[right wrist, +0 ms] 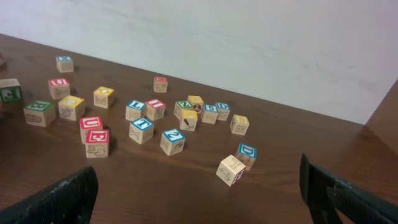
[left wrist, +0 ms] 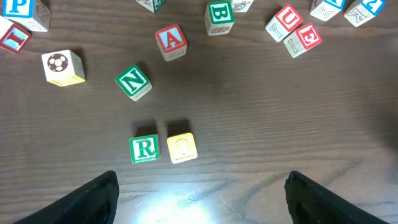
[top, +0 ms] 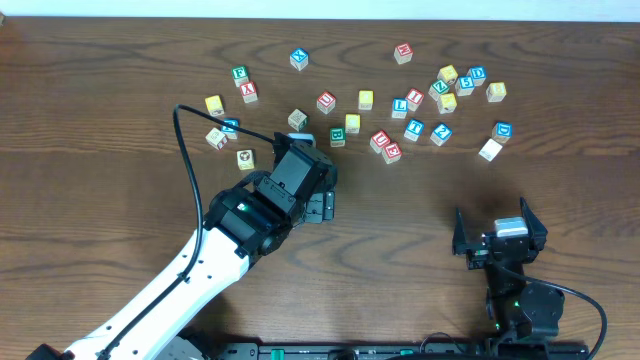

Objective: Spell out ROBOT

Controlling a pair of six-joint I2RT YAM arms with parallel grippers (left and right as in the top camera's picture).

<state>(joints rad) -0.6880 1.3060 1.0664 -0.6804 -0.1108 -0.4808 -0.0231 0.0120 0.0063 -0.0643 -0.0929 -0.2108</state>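
The left claw [left wrist: 202,196] stands wide open and holds nothing. Its two dark fingers [left wrist: 93,199] are at the lower corners of the left wrist view, with only the bare brown wooden table [left wrist: 261,124] between them. At 11 o'clock from the gap, near, sits the small wooden cube with a green R [left wrist: 144,149]. At 3 o'clock from this cube, just beside it but not touching, is a yellow-faced wooden cube [left wrist: 182,147] with a pale round letter. The wooden cube with a green N [left wrist: 132,81] is at 12 o'clock from the R, and the wooden cube with a green B [left wrist: 219,17] at 1 o'clock, well apart. The right claw [right wrist: 202,199] is also wide open and empty. At its 11 o'clock lies a blue-lettered wooden cube [right wrist: 142,130] — maybe a T, I cannot tell for sure.
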